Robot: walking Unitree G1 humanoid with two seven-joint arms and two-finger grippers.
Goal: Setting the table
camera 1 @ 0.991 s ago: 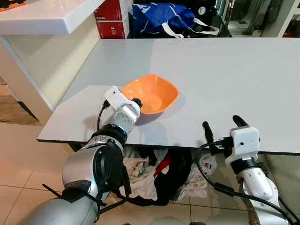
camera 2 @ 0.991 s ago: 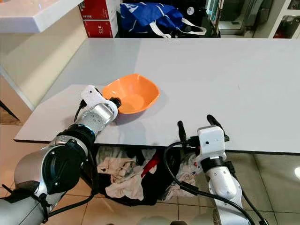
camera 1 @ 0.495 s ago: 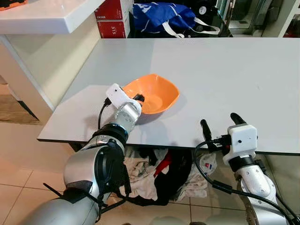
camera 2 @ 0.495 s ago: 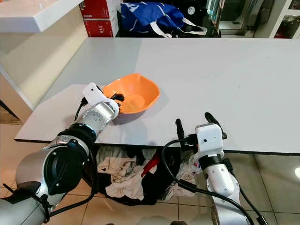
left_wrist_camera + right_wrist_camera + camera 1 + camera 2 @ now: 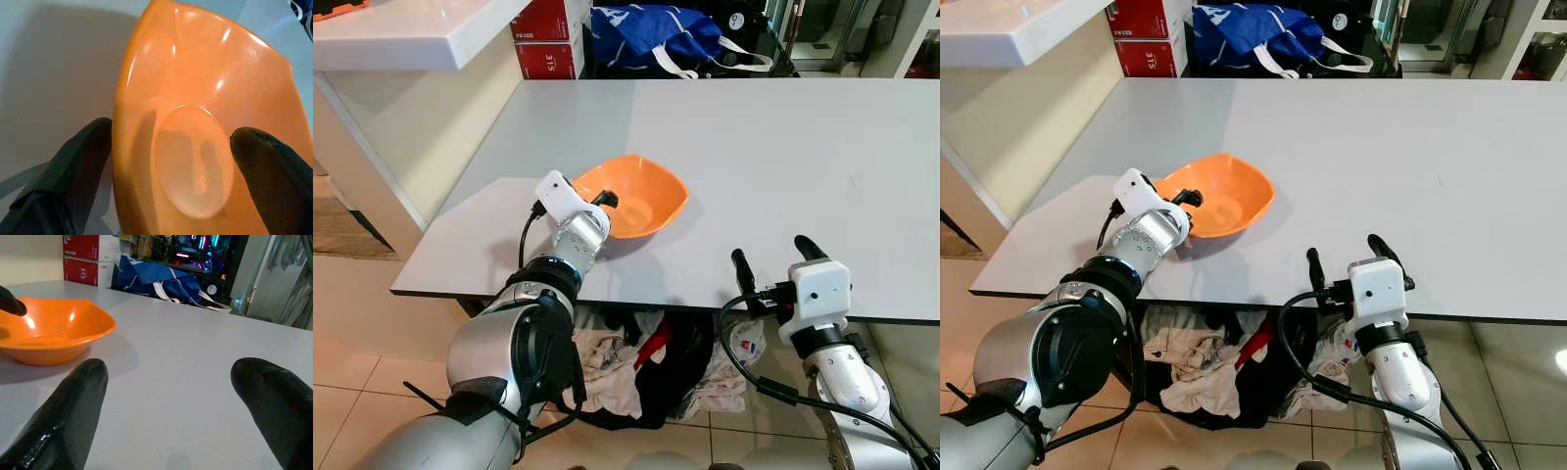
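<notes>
Bowl, orange, sits on the grey desk left of frame centre, near the front-left corner. Left gripper is at the bowl's near-left rim w/ jaws apart and straddling it: in the left wrist view one finger is outside the wall over the desk, the other inside over the bowl's floor. Can't tell if either pad actually touches the rim. Bowl looks level and flat on the desk.

Right gripper is at the desk's front edge, lower right of frame, well apart from the bowl, jaws apart w/ nothing between them.

Bkgd: blue bag and red boxes beyond the desk's far edge at frame top; white counter upper left; pile of cloths on the floor under the desk.
</notes>
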